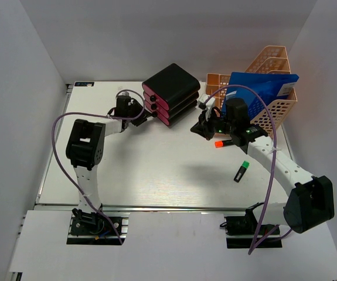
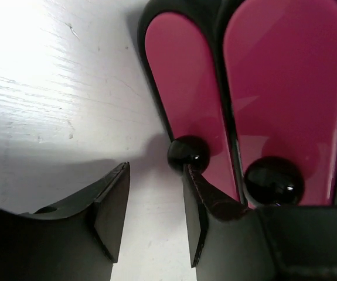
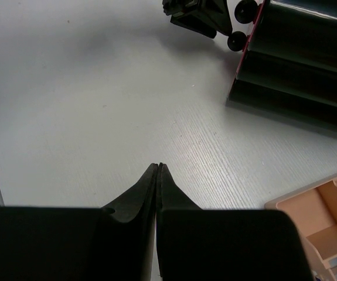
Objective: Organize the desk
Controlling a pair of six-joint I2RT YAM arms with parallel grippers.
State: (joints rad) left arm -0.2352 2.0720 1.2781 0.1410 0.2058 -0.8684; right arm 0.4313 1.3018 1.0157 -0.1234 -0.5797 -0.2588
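1. Desk: white top spanning the scene, beneath both arms.
2. Drawer box: black with pink fronts, far centre; contents hidden.
3. File rack: peach mesh, far right; holds a blue folder.
4. Green-capped marker: loose on the desk, near right.
5. Left gripper: jaws parted, empty, one finger just beside a drawer knob.
6. Right gripper: fingers pressed together, gripping nothing.

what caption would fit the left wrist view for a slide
Left gripper open beside the black knob of a pink drawer front, with the white desk below.
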